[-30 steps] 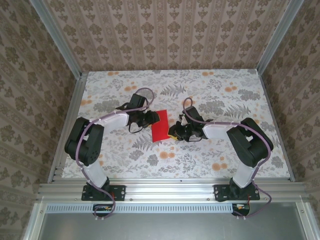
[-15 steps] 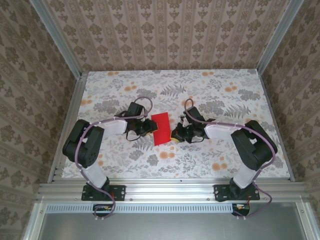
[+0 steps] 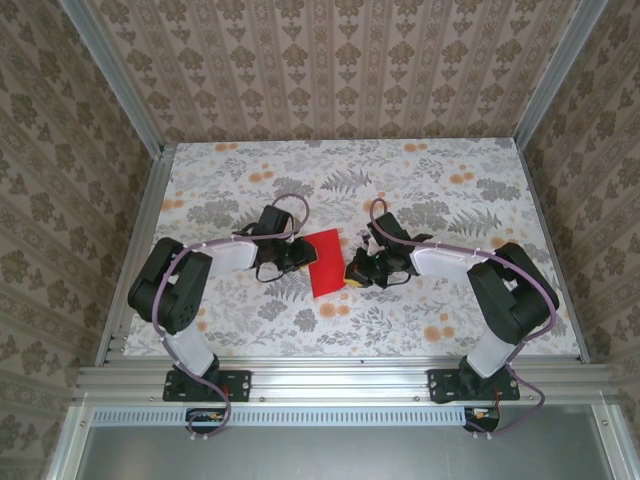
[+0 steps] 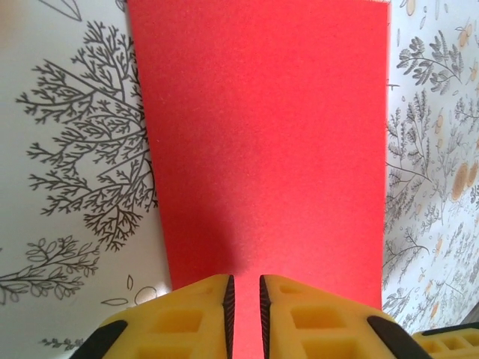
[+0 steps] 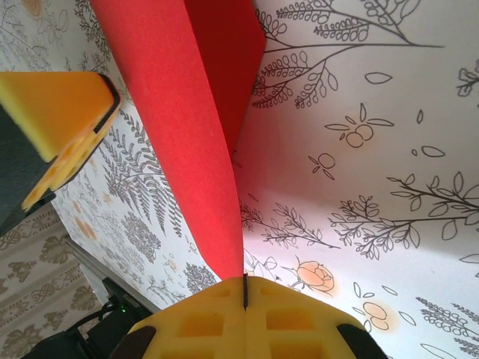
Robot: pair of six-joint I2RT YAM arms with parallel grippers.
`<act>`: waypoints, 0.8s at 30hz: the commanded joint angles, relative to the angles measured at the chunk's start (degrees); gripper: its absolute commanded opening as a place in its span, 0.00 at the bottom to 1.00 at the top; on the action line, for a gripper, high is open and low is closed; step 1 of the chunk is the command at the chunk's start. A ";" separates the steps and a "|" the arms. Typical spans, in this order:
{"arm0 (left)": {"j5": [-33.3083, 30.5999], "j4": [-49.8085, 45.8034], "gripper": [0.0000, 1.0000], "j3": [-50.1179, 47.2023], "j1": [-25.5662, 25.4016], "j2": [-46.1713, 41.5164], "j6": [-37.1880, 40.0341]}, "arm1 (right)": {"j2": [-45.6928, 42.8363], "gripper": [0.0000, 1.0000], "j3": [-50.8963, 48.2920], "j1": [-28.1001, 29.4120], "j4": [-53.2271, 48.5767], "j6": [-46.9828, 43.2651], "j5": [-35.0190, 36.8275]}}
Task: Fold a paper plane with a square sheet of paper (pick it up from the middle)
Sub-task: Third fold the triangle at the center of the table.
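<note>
Near edge: an aluminium rail (image 3: 340, 378) runs along the front of the desk (image 3: 430, 175). Both arm bases are bolted to it, with some wiring hanging under each one.
Arms: the left arm (image 3: 175, 290) and right arm (image 3: 505, 290) both bend inward over the flowery desk top. A purple cable (image 3: 288, 195) loops up near each wrist.
Left pincer (image 4: 244, 288): it's at the left edge of the red sheet of paper (image 4: 262, 149), going by the top view. The yellow fingers are nearly together, with just a thin slit between them. Whether the paper's edge is caught in that slit, honestly can't tell.
Right pincer (image 5: 245, 284): pressed tight together, pinching the paper's right-hand edge, which runs straight into the seam.
Paper: it sits mid-desk between the two pincers. From the left wrist it reads as a rectangle, taller than wide, not a square. From the right wrist there look to be two layers. The near one rises off the desk from the pinch, and there's a darker red one behind it.
In the way: from above, the two pincer heads cover the paper's side edges. In the right wrist view the raised flap blocks the desk behind it. A yellow finger pad (image 5: 56, 105) of the left pincer pokes out past it.
Cut off: in the left wrist view the sheet runs up to the frame top, and its near edge goes under the fingers.
Far: wallpapered walls (image 3: 340, 70) box the desk in on three sides.
</note>
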 commanded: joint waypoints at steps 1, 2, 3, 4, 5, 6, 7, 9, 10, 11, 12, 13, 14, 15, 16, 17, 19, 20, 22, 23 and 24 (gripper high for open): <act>-0.97 -2.56 0.17 2.10 -0.63 2.07 1.27 | 0.95 0.00 1.50 -0.25 -1.66 -0.48 0.01; -1.37 -3.24 0.16 2.32 -0.72 2.48 1.51 | 0.94 0.00 1.65 -0.24 -1.35 -0.21 -0.12; -1.49 -3.70 0.16 2.59 -0.81 2.79 1.74 | 1.01 0.00 1.77 -0.25 -0.95 0.05 -0.26; -1.74 -4.10 0.15 2.74 -0.90 3.08 1.87 | 1.02 0.00 1.96 -0.16 -0.73 0.21 -0.27; -1.93 -4.67 0.15 3.02 -0.98 3.43 2.08 | 1.12 0.00 2.13 -0.16 -0.17 0.56 -0.41; -2.06 -4.92 0.15 3.23 -1.07 3.79 2.20 | 1.27 0.00 2.26 -0.16 0.53 0.93 -0.69; -2.03 -5.01 0.15 3.34 -1.14 4.06 2.18 | 1.51 0.00 2.32 -0.07 1.29 1.34 -0.82; -2.02 -5.03 0.14 3.62 -1.25 4.76 2.27 | 2.27 0.00 3.14 0.10 2.68 2.05 -1.34; -2.02 -5.10 0.14 3.67 -1.33 5.05 2.24 | 2.65 0.00 3.53 0.24 3.31 2.29 -1.44; -2.10 -5.10 0.14 3.84 -1.34 5.26 2.43 | 3.19 0.00 3.81 0.36 4.40 2.87 -1.78; -2.11 -5.10 0.14 3.92 -1.34 5.48 2.47 | 3.61 0.00 4.04 0.44 5.47 3.38 -2.05; -2.12 -5.14 0.14 4.01 -1.34 5.66 2.53 | 4.07 0.00 4.16 0.46 6.43 3.88 -2.08; -2.11 -5.11 0.14 4.18 -1.34 5.69 2.54 | 4.47 0.00 4.22 0.46 8.14 4.66 -2.15; -2.19 -5.10 0.14 4.28 -1.34 5.75 2.63 | 5.09 0.00 4.58 0.54 9.13 5.08 -2.20; -2.13 -5.10 0.14 4.47 -1.34 5.83 2.78 | 5.68 0.00 4.88 0.55 10.08 5.47 -2.07; -2.06 -5.10 0.14 4.59 -1.34 5.92 2.97 | 6.25 0.00 4.96 0.50 11.43 6.33 -2.02; -2.02 -5.36 0.14 5.18 -1.34 6.05 3.25 | 7.56 0.00 5.44 0.62 13.72 7.59 -1.83; -2.05 -5.45 0.14 5.47 -1.34 6.03 3.41 | 8.10 0.00 5.53 0.66 14.71 8.34 -1.54; -2.11 -5.71 0.14 6.11 -1.40 5.88 3.65 | 8.97 0.00 5.33 0.63 17.23 9.69 -0.92; -2.18 -5.81 0.14 6.39 -1.35 5.88 3.77 | 9.43 0.00 5.42 0.63 17.75 10.09 -0.54; -2.03 -5.97 0.14 6.73 -1.39 5.96 3.92 | 9.83 0.00 5.57 0.72 17.86 10.24 0.13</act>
